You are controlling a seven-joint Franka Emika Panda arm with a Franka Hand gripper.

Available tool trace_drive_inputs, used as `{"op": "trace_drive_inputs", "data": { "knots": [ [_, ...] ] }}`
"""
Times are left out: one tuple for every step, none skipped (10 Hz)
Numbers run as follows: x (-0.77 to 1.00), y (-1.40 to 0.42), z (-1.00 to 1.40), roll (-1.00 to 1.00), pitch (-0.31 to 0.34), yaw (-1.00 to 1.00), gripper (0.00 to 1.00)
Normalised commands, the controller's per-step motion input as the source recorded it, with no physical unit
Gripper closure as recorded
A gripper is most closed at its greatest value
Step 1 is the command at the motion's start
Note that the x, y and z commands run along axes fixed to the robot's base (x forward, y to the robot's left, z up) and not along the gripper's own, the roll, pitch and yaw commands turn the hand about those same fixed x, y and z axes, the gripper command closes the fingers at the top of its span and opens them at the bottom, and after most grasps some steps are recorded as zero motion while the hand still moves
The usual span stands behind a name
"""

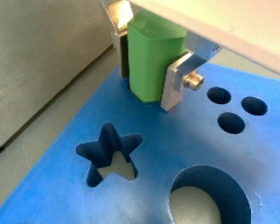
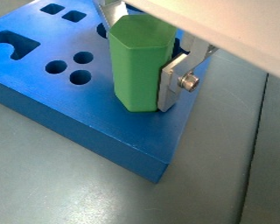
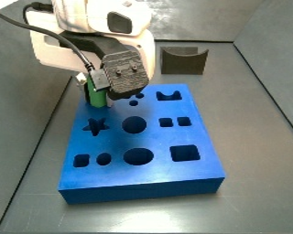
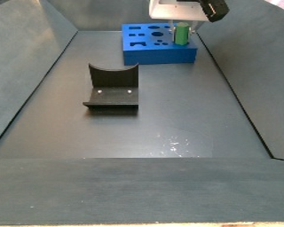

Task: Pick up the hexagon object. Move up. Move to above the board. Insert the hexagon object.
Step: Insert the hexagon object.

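My gripper (image 1: 146, 89) is shut on the hexagon object (image 1: 149, 59), a bright green upright rod, with a silver finger (image 2: 171, 85) pressed to its side. In both wrist views the rod's lower end meets the top face of the blue board (image 1: 55, 188) close to one corner (image 2: 154, 166). A dark sliver of a cut-out shows beside its base; how deep it sits I cannot tell. In a side view the gripper (image 3: 103, 91) holds the green rod (image 3: 96, 96) over the board's (image 3: 198, 164) far left corner. From the other side, the rod (image 4: 180, 35) stands at the board's (image 4: 138, 55) right end.
A star cut-out (image 1: 109, 153), an oval hole (image 1: 206, 197) and three small round holes (image 1: 236, 107) lie near the rod. The dark fixture (image 3: 183, 60) stands on the floor behind the board, also the fixture (image 4: 111, 89) in mid-floor. Grey walls enclose the floor.
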Motion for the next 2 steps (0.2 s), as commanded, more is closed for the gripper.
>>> {"op": "trace_drive_inputs", "data": {
  "knots": [
    [0.0, 0.0, -0.02, 0.0, -0.097, 0.0, 1.0],
    [0.0, 0.0, -0.05, 0.0, -0.146, 0.0, 1.0]
  ]
}}
